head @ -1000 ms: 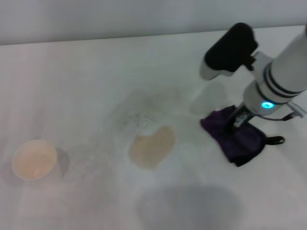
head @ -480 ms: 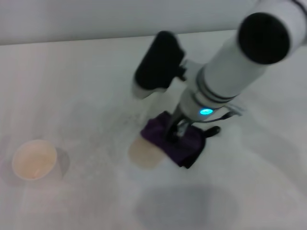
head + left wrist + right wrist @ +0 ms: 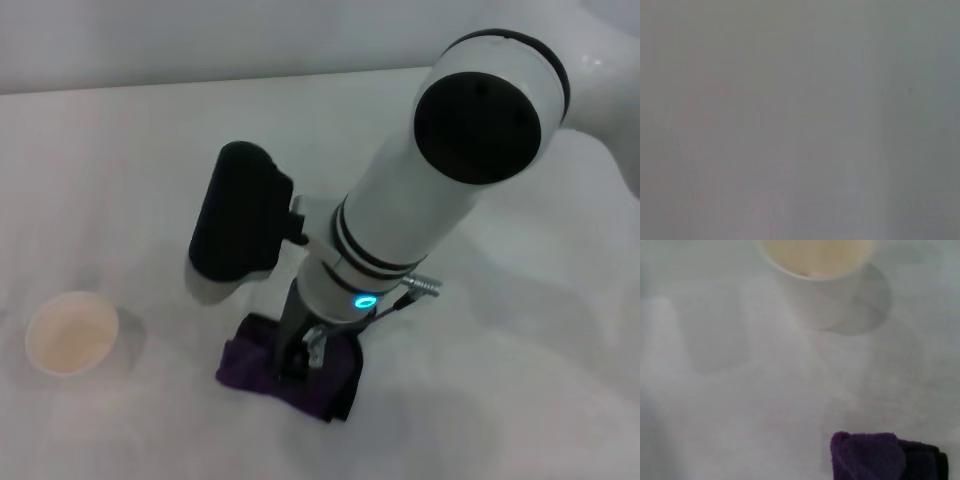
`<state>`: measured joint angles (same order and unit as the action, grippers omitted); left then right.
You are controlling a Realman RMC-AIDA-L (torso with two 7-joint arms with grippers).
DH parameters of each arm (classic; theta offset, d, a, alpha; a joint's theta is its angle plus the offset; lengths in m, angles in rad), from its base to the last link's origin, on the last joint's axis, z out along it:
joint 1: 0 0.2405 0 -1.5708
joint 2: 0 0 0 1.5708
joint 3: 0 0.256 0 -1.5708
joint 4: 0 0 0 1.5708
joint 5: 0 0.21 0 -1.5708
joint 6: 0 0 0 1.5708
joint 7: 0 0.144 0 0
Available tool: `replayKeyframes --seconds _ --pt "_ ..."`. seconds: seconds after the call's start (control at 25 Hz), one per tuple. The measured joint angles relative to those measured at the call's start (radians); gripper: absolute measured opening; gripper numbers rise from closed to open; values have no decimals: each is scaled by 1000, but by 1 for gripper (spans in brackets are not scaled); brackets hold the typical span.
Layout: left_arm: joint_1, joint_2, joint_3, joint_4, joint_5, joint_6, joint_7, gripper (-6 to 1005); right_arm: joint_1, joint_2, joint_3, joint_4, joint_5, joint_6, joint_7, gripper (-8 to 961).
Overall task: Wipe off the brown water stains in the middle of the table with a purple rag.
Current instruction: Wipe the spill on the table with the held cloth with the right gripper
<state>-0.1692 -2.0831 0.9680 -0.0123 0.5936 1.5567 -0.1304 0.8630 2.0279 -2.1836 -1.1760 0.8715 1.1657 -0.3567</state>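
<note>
My right gripper (image 3: 297,358) reaches down from the right arm over the middle of the white table (image 3: 120,180). It is shut on the dark purple rag (image 3: 255,368) and presses it onto the tabletop. The rag lies bunched under the fingers, with its black edging toward the right. The rag also shows in the right wrist view (image 3: 875,457). The brown water stain is not visible; the arm and the rag cover the spot where it lay. The left gripper is out of view, and the left wrist view shows only a plain grey surface.
A pale paper cup (image 3: 70,333) stands upright at the left of the table, a short way left of the rag. It also shows in the right wrist view (image 3: 815,270). The table's far edge runs along the top of the head view.
My right gripper has dragged the purple rag from the right side leftward and toward the front, across the stain. The stain was visible earlier and is now covered.
</note>
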Motion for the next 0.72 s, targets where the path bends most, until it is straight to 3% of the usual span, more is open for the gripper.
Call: replayKeyframes --seconds 0.24,0.56,0.72 --pt "1 0 1 -1 1 5 0 887 20 0 2 34 -43 1 2 60" --pt "7 0 3 -3 2 3 0 887 42 -2 185 149 -247 -2 9 60" --pt "4 0 3 -3 2 4 0 887 38 0 205 170 -296 -3 23 60"
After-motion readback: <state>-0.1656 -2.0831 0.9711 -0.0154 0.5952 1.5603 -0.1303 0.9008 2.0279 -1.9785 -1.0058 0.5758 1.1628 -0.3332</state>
